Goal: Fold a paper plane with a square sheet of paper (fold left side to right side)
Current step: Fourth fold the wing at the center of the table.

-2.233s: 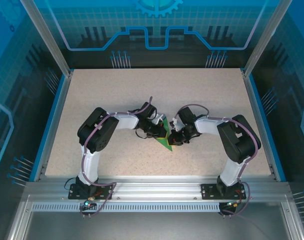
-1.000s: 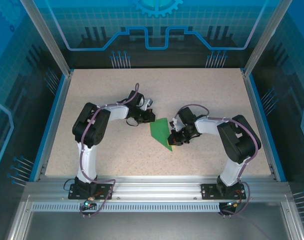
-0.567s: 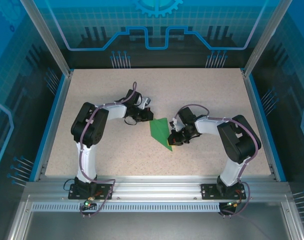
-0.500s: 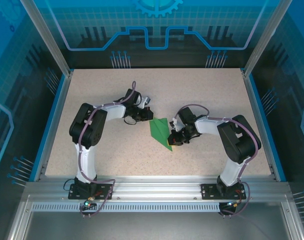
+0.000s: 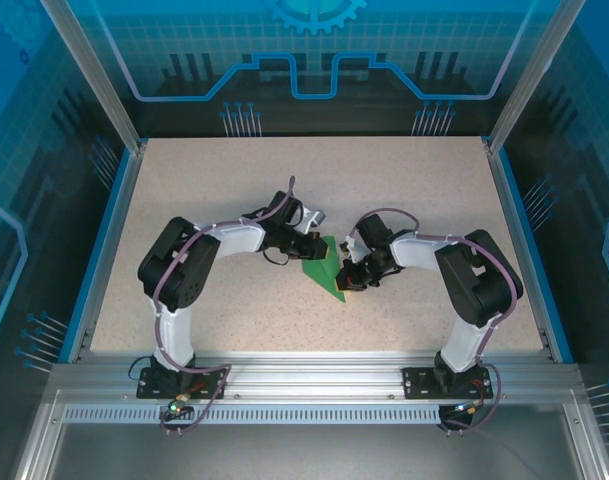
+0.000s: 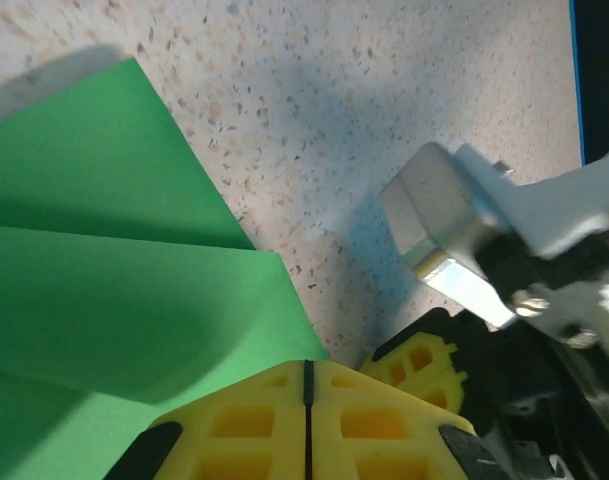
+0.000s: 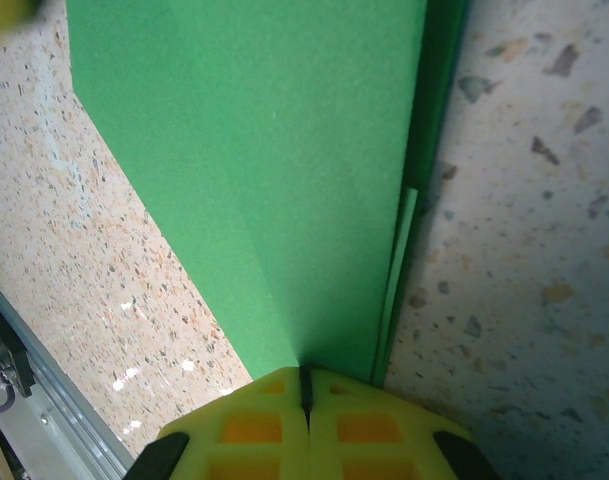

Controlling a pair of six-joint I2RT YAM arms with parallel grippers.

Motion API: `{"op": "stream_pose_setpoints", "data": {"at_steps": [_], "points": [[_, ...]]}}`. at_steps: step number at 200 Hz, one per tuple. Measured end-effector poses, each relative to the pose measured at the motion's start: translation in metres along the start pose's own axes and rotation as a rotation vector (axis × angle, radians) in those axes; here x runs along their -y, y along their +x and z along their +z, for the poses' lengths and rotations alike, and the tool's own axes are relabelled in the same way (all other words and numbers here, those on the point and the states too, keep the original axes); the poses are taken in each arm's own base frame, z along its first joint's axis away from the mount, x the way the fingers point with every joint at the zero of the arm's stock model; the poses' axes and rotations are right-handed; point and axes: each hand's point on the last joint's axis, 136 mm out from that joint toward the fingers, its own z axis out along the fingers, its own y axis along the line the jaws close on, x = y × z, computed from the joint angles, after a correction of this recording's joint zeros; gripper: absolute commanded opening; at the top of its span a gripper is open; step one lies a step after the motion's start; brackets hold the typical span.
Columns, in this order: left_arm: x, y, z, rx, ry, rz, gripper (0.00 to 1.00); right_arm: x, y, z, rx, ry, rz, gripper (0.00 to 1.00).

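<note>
The square sheet of paper is green and folded into a narrow wedge, lying flat mid-table. In the left wrist view the sheet shows layered flaps with a crease. My left gripper is shut, and its yellow tips are moving above the sheet's far part. My right gripper is shut too, bearing down on the wedge's near right side. In the right wrist view the paper runs away from the closed tips, a crease meeting them. The right gripper's yellow finger sits close beside the left one.
The speckled beige tabletop is bounded by blue rails at the sides and an aluminium frame at the near edge. Both arms bend inward, their wrists almost touching over the paper.
My left gripper has risen and is now above the sheet's far part. The right arm and the paper have stayed put.
</note>
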Motion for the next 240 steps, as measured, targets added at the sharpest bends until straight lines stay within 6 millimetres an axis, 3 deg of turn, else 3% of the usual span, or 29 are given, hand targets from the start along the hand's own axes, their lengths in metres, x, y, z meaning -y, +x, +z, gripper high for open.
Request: {"op": "stream_pose_setpoints", "data": {"at_steps": [46,183,240], "points": [[-0.022,0.014,0.018,-0.048,-0.021,-0.044,0.06,0.000,0.000,0.000,-0.002,0.001,0.002,0.00],[-0.028,0.003,0.017,-0.009,-0.013,-0.029,0.05,0.000,0.001,0.000,-0.008,0.001,0.005,0.00],[-0.042,-0.017,0.008,0.040,-0.043,-0.044,0.06,0.001,0.002,0.000,-0.009,0.001,0.006,0.00]]}}
